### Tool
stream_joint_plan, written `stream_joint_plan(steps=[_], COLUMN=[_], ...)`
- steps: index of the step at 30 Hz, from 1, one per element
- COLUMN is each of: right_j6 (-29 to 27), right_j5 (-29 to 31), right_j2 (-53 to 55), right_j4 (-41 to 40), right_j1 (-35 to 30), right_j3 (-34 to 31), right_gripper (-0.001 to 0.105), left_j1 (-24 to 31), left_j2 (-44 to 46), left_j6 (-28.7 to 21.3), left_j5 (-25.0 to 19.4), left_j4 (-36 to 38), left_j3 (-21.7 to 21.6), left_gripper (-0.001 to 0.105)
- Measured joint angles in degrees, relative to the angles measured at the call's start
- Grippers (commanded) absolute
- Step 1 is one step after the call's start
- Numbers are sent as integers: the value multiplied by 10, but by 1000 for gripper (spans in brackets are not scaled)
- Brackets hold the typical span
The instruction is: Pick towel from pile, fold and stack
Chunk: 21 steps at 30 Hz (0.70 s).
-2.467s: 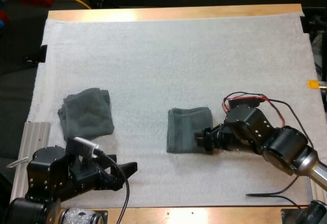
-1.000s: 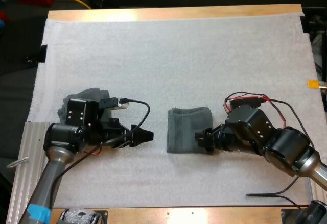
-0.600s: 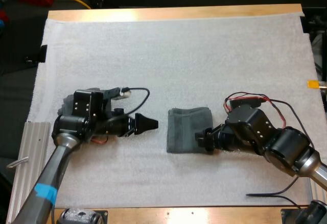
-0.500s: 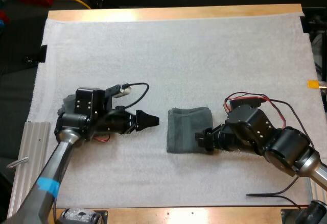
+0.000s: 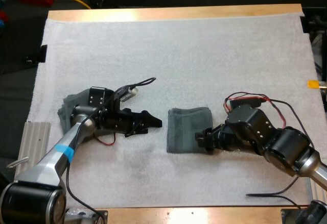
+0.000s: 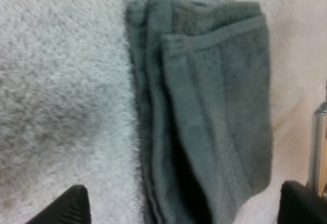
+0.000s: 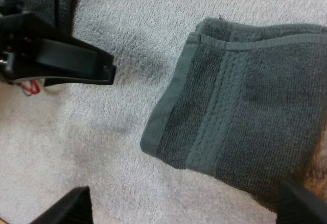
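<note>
The right tool (image 5: 201, 138) hung high over the near right edge of a folded grey-green towel (image 5: 186, 127), its black fingers spread and gripping nothing. The towel, a thick terry square with a ribbed band and layered hems, sat mid-mat. Just left of it, the left tool (image 5: 153, 122) pointed at its folded edge, fingers parted and empty. Farther left, partly under that arm, a rumpled towel (image 5: 68, 106) lay on the fuzzy white mat (image 5: 179, 55) covering the wooden counter (image 5: 173, 14).

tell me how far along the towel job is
Done: the centre towel lies folded on the mat. In hand: nothing; the left gripper is open beside its left edge, the right gripper open at its right edge. Left: probably stacking it with the second towel farther left on the mat.
</note>
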<state>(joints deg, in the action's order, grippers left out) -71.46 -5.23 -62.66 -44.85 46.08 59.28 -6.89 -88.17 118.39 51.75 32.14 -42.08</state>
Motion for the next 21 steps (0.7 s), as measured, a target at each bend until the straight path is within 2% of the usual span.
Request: stream_joint_plan(steps=[5, 12, 15, 21], right_j6=[0, 0, 0, 0], right_j5=[0, 0, 0, 0], right_j2=[0, 0, 0, 0], right_j4=[0, 0, -4, -3], right_j1=[0, 0, 0, 0], right_j3=[0, 0, 0, 0], right_gripper=[70, 70, 70, 70], left_j1=[-27, -84, -87, -92], left_j2=[-10, -10, -11, -47], left_j6=[0, 2, 11, 35], left_j5=[-44, -130, -126, -78], left_j4=[-15, -24, -31, -43], left_j3=[0, 0, 0, 0], left_gripper=[71, 71, 71, 71])
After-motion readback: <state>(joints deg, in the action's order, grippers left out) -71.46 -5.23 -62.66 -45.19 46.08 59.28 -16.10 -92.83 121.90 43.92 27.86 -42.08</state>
